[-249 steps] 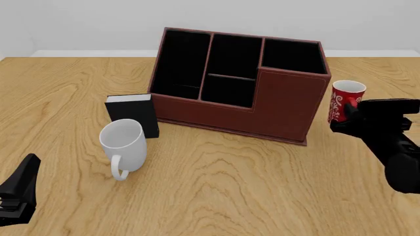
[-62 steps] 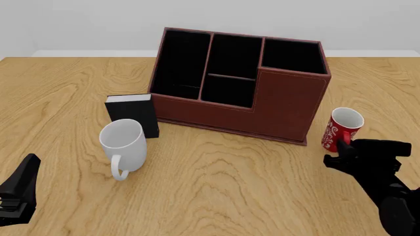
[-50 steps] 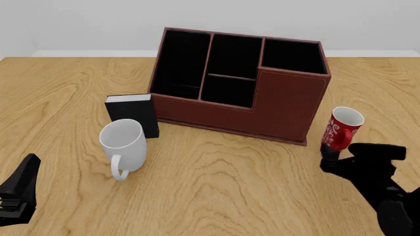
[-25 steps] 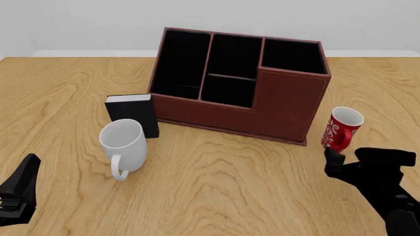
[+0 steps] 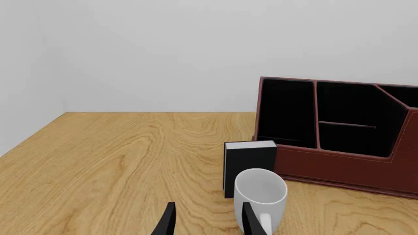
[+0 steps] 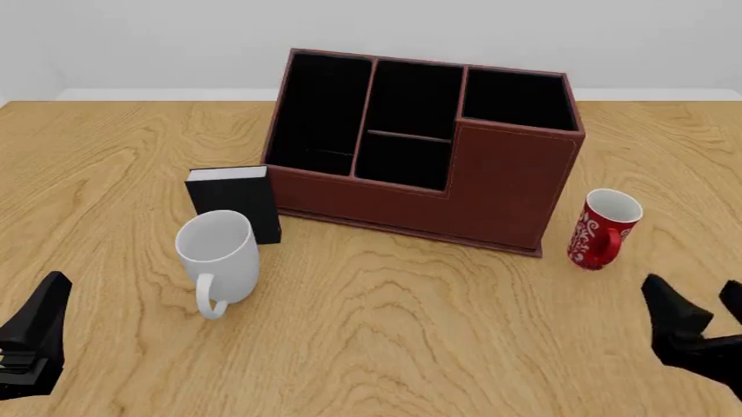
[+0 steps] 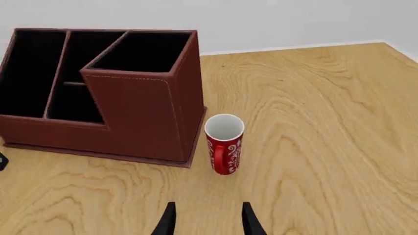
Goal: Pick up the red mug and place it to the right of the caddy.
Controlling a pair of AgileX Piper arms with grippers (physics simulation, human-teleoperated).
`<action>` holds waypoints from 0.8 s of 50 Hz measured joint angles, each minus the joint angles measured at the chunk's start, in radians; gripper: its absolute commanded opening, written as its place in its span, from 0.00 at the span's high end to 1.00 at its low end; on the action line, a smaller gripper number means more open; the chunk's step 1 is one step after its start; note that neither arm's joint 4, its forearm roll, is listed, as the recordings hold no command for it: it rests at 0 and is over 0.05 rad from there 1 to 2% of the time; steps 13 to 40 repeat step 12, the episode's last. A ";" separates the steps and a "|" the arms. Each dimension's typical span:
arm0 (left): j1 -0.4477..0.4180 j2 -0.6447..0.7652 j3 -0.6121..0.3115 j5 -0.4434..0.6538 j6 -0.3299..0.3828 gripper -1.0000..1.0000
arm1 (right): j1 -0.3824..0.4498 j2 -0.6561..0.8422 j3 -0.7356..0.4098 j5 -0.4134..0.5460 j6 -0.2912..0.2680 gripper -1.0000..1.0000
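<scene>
The red mug [image 6: 603, 228] with its white swirl pattern stands upright on the table just right of the caddy [image 6: 425, 148]; it also shows in the right wrist view [image 7: 224, 143] next to the caddy [image 7: 107, 88]. My right gripper [image 6: 696, 313] is open and empty, low at the front right, well apart from the mug; its fingertips show in its wrist view [image 7: 206, 220]. My left gripper [image 6: 37, 334] is open and empty at the front left; its fingertips show in the left wrist view [image 5: 207, 221]. The caddy also appears there [image 5: 339, 132].
A larger white mug [image 6: 221, 259] stands front-left of the caddy, handle toward me, with a small black book [image 6: 235, 202] upright just behind it. Both show in the left wrist view: the white mug [image 5: 260, 198] and the book [image 5: 249, 159]. A wooden table [image 6: 371, 330] carries everything.
My right gripper let go of the red mug and drew back toward the front right, opening. The mug stays standing right of the caddy. The left arm has not moved.
</scene>
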 measured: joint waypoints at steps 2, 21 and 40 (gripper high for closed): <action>0.000 0.000 0.000 0.000 0.000 0.00 | 0.004 -0.064 -0.010 0.061 -0.001 0.00; 0.000 0.000 0.000 0.000 0.000 0.00 | 0.035 -0.244 -0.093 0.260 -0.018 0.00; 0.000 0.000 0.000 0.000 0.000 0.00 | 0.035 -0.244 -0.093 0.260 -0.018 0.00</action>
